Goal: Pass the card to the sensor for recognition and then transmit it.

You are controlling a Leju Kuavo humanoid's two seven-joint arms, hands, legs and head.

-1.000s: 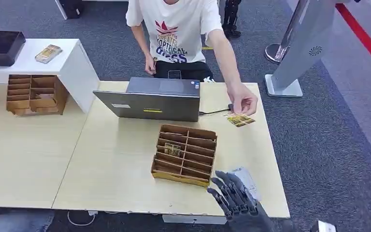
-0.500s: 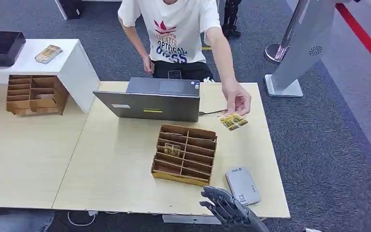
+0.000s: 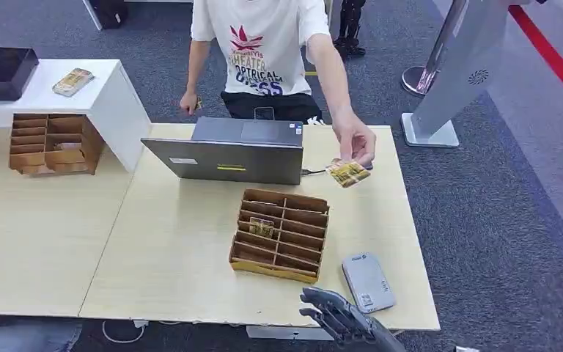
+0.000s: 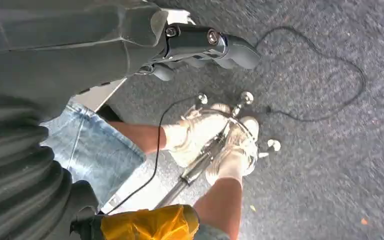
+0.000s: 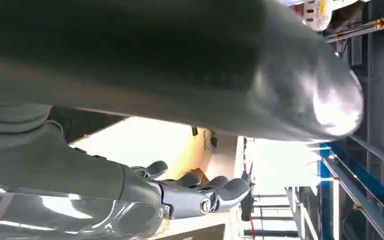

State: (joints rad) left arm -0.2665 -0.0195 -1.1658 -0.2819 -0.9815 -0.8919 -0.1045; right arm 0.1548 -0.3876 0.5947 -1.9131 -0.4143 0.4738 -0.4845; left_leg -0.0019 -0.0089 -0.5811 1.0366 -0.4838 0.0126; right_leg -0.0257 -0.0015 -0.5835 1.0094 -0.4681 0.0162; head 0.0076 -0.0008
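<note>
The card (image 3: 348, 173) is being held above the far right part of the table (image 3: 168, 271) by a person's hand (image 3: 355, 143), just beside the laptop (image 3: 227, 154). The card is being held ahead of the right hand (image 3: 337, 317), well apart from it, across the table and slightly to that hand's right. The long axis of the card is being kept roughly crosswise to the robot's line of sight, tilted a little. The right hand is being carried at the near table edge, touching nothing, with its fingers apart and gently curled; nothing is being held in it. The grey sensor (image 3: 367, 281) is lying flat just beyond the right hand, between that hand and the card. The left hand (image 4: 200, 47) is hanging low over the floor, fingers loosely curled with nothing in them; the right hand is judged the nearer one for taking the card. The card is showing a yellow-brown printed face, small and rectangular. A wooden divided box (image 3: 281, 235) is standing near the sensor.
</note>
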